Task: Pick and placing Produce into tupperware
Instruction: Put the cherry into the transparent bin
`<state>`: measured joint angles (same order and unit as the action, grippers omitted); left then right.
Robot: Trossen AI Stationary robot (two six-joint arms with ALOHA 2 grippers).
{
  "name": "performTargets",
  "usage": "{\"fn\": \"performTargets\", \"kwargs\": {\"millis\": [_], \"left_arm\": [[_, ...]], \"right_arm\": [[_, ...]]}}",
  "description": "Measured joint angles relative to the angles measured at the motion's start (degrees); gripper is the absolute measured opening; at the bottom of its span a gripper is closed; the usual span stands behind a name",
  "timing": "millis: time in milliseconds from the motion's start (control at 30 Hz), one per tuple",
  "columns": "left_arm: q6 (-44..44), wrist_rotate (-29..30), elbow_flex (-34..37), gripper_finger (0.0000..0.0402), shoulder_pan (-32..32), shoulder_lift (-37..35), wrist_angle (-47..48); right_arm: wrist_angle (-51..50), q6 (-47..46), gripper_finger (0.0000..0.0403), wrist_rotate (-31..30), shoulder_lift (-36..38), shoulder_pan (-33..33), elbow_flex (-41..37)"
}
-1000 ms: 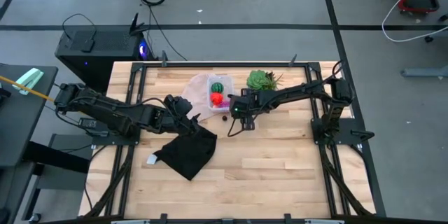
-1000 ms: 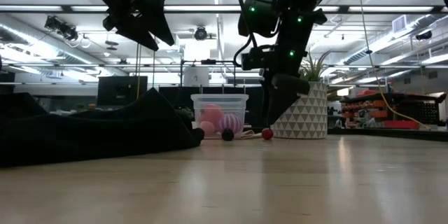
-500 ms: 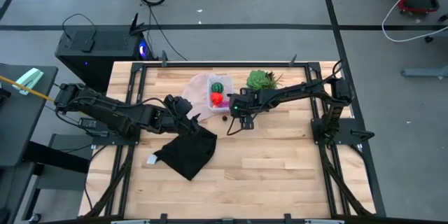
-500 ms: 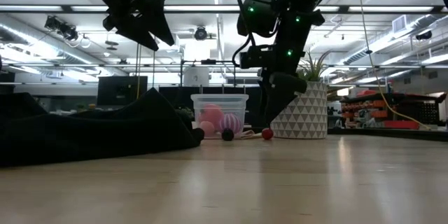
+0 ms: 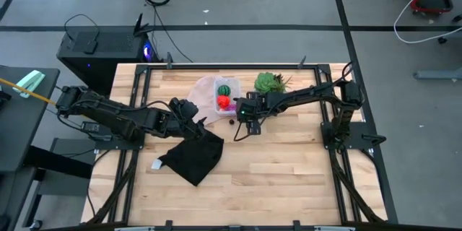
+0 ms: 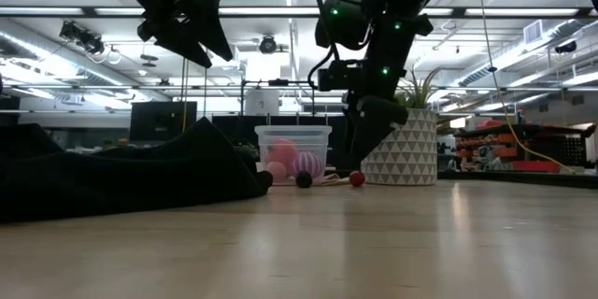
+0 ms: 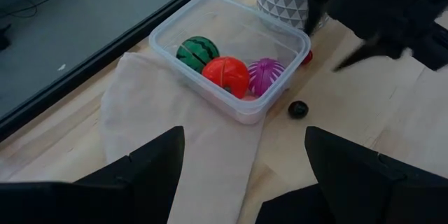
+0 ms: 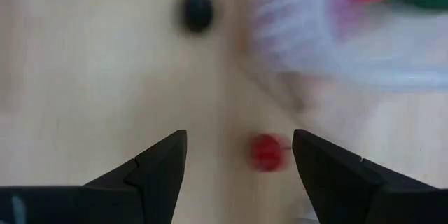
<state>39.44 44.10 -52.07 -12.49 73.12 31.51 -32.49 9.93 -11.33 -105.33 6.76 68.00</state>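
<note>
The clear tupperware (image 7: pixel 285 42) stands on a pale sheet (image 7: pixel 161 119) and holds a green striped ball (image 7: pixel 197 50), a red-orange piece (image 7: pixel 226 74) and a magenta-purple piece (image 7: pixel 266 75). A small dark ball (image 7: pixel 298 108) and a small red bit (image 8: pixel 266 152) lie on the wood beside the tub. My right gripper (image 8: pixel 241 161) hangs open, pointing steeply down over the red bit, which shows between its fingers without being touched. My left gripper (image 7: pixel 241 182) waits open in the air above the sheet's near-left side, empty.
A succulent in a white patterned pot (image 6: pixel 404 149) stands just right of the tub, close behind my right arm (image 5: pixel 289 101). A black cloth (image 5: pixel 193 155) lies heaped near the table's middle, under my left gripper (image 5: pixel 196 118). Bare wood (image 5: pixel 289 166) spreads toward the near right.
</note>
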Motion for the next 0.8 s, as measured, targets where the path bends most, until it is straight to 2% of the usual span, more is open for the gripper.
{"fn": "performTargets", "kwargs": {"millis": [400,633,800], "left_arm": [[0.0,0.28,0.0,0.0302,0.07,0.0,0.0],[0.0,0.28,0.0,0.0302,0.07,0.0,0.0],[0.0,0.28,0.0,0.0302,0.07,0.0,0.0]], "right_arm": [[-0.55,0.13,0.0265,-1.88,-0.25,-1.47,-0.21],[-0.35,0.61,0.0265,0.49,-0.23,-1.24,-0.21],[-0.51,0.75,0.0265,-0.38,-0.2,-2.76,-0.16]]}}
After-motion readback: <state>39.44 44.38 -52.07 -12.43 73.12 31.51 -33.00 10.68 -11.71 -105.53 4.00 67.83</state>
